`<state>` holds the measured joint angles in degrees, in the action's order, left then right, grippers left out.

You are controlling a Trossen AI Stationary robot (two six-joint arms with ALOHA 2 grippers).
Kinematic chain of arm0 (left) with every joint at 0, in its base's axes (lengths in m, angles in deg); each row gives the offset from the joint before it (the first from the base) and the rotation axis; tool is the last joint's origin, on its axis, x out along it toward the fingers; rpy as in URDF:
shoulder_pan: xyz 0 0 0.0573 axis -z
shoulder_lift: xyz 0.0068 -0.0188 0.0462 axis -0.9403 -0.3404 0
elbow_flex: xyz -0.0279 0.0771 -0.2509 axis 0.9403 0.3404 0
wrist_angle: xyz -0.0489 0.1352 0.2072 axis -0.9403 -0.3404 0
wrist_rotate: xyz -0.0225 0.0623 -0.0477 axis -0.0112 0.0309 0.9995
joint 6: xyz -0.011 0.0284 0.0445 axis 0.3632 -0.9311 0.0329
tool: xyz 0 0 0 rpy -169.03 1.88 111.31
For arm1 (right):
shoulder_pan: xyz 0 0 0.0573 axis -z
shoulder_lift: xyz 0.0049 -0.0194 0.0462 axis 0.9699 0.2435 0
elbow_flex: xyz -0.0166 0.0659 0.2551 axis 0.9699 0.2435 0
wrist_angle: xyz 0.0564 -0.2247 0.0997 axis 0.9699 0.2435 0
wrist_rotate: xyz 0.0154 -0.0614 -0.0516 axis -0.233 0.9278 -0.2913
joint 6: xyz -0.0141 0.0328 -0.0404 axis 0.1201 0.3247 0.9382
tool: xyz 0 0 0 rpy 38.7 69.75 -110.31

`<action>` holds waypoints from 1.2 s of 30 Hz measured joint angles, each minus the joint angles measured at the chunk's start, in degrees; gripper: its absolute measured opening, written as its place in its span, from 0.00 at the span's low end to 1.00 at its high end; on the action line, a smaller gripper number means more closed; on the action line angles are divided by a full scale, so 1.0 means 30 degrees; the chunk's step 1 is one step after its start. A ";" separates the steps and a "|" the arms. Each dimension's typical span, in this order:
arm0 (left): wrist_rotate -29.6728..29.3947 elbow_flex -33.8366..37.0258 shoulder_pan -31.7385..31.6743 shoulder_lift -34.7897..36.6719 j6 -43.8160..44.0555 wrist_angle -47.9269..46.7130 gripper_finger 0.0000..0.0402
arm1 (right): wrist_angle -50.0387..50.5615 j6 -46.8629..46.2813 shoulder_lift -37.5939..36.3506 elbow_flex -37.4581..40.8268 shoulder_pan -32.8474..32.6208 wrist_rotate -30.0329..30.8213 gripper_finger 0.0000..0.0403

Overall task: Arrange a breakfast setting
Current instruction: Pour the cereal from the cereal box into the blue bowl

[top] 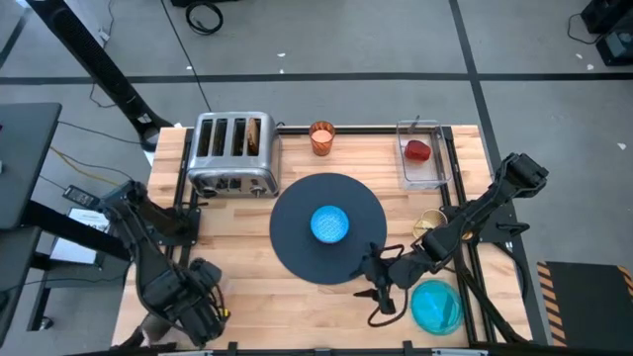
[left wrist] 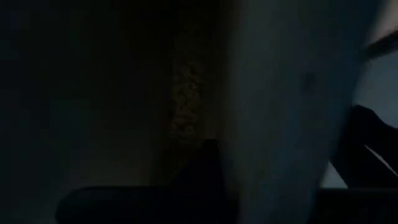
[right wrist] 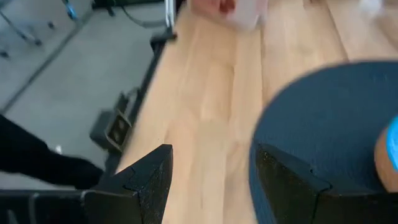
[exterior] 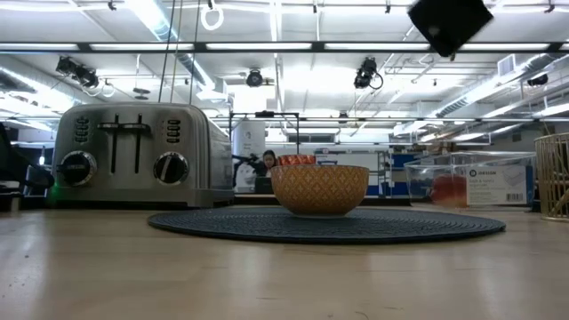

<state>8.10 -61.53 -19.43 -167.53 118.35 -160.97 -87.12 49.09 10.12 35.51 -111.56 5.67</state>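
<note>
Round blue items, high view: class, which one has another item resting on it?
The dark-blue round mat: the small blue cereal bowl sits on it. The teal plate lies bare beside the mat.

table: light wood in planks, smooth with a soft shine
toaster: brushed metal, with a soft satin sheen
mat: dark blue, woven and ribbed, matt
bowl: outside orange-tan with a fine rough pattern; inside blue and glossy
cup: orange, glossy
box: clear plastic, shiny
plate: teal, smooth and glossy
right hand: fingers of black matt plastic
</note>
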 joint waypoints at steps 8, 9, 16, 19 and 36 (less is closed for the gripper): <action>-0.4658 -0.3541 -0.0971 0.0000 -0.3190 0.0036 0.01 | -0.1540 -0.1051 -0.1592 -0.0153 0.0815 0.0620 0.62; -0.5327 -0.3981 -0.1088 0.0000 -0.3639 0.0038 0.01 | -0.1499 -0.1023 -0.2055 -0.0156 0.0931 0.0849 0.64; -0.8709 -0.6238 -0.2154 0.0007 -0.6589 0.0046 0.00 | 0.1377 -0.1154 -0.6086 0.0001 0.1681 0.1747 0.77; -1.0128 -0.7194 -0.2643 0.0007 -0.8124 0.0204 0.00 | 0.1472 -0.1492 -0.7965 0.1228 0.1698 0.2484 0.80; -1.1040 -1.0655 -0.5372 0.0015 -1.3715 0.2077 0.00 | -1.3352 -0.5385 -0.7532 0.9828 0.2873 0.1541 0.87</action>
<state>-25.02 -93.50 -35.55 -167.48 77.20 -154.73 -127.18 32.93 -12.48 64.99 -102.95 10.30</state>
